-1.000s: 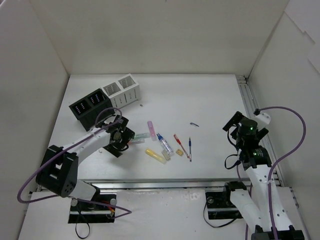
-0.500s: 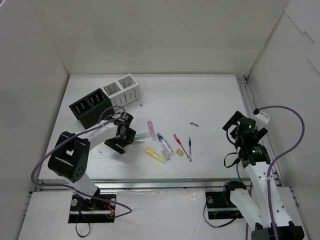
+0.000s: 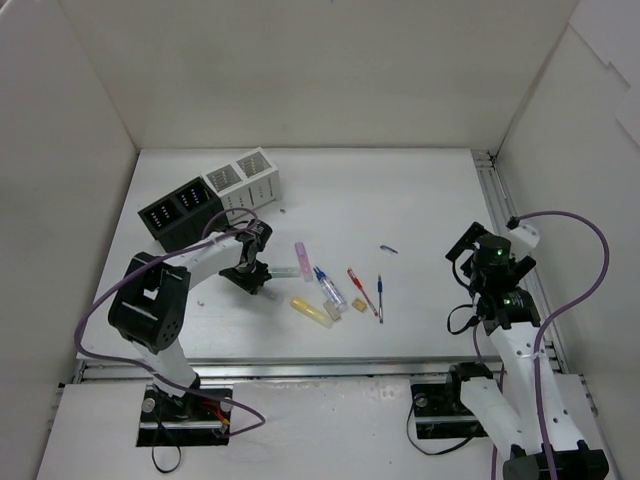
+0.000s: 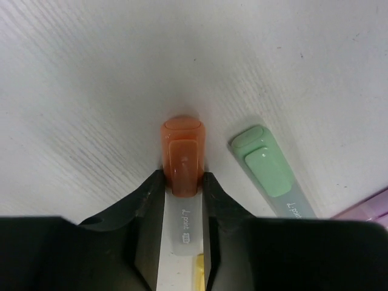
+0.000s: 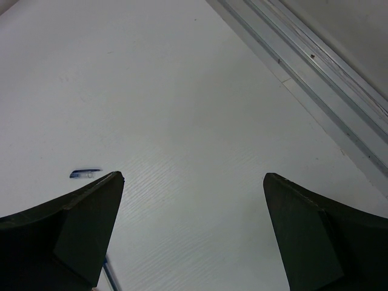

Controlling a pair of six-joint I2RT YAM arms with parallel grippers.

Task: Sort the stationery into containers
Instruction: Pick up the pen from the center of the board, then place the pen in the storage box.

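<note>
My left gripper is shut on the orange highlighter, whose cap sticks out past the fingertips just above the table. The green highlighter lies right beside it. From above, the left gripper covers the orange one; the green highlighter, a pink highlighter, a yellow highlighter, a clear-blue pen, a red pen, a blue pen and a tan eraser lie mid-table. My right gripper hangs open over bare table.
The black organiser and the white mesh organiser stand side by side at the back left, behind the left arm. A small blue clip lies apart from the pile. An aluminium rail runs along the right edge.
The left jaws have closed from wide open onto the orange highlighter, and the left arm's elbow has swung right. The right arm has barely moved.
</note>
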